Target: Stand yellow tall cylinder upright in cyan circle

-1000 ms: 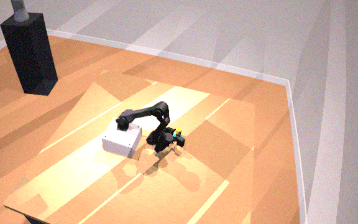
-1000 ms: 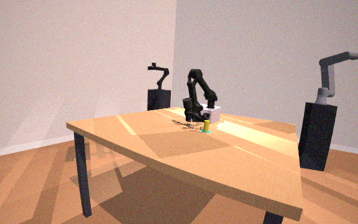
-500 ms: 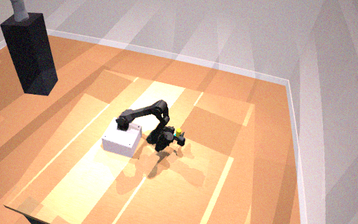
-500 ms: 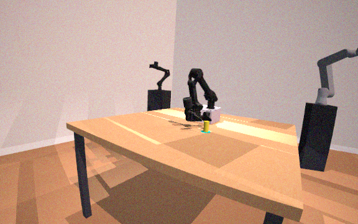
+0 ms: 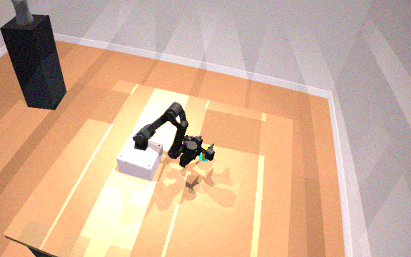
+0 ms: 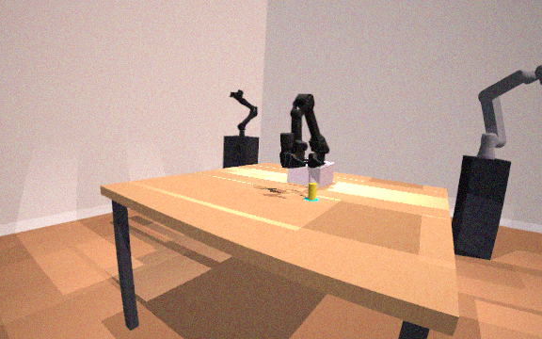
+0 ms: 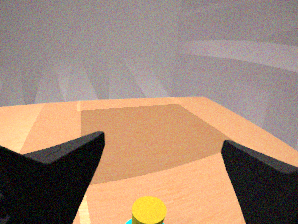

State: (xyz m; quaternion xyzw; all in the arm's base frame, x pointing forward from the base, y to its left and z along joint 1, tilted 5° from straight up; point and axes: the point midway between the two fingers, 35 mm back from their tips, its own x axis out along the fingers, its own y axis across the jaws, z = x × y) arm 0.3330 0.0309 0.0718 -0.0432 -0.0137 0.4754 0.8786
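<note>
Pretty much done, I'd say. The yellow cylinder point(image 5: 203, 154) point(image 6: 312, 191) point(image 7: 149, 210) is standing upright on the cyan circle point(image 5: 204, 160) point(image 6: 307, 200) point(image 7: 129, 221) on the tabletop point(image 5: 227, 214) point(image 6: 262, 226) point(image 7: 150, 185), and the fingers point(image 5: 198, 158) point(image 6: 303, 162) are spread wide with nothing between them, so it's released. They look lifted off it too. All that's left, imo, is finishing the withdrawal without bumping it.

Robot arms on black pedestals point(image 5: 36, 64) point(image 6: 480, 207) around a wooden table point(image 5: 227, 214) point(image 6: 271, 245) point(image 7: 150, 175) suggest a robotics lab.
</note>
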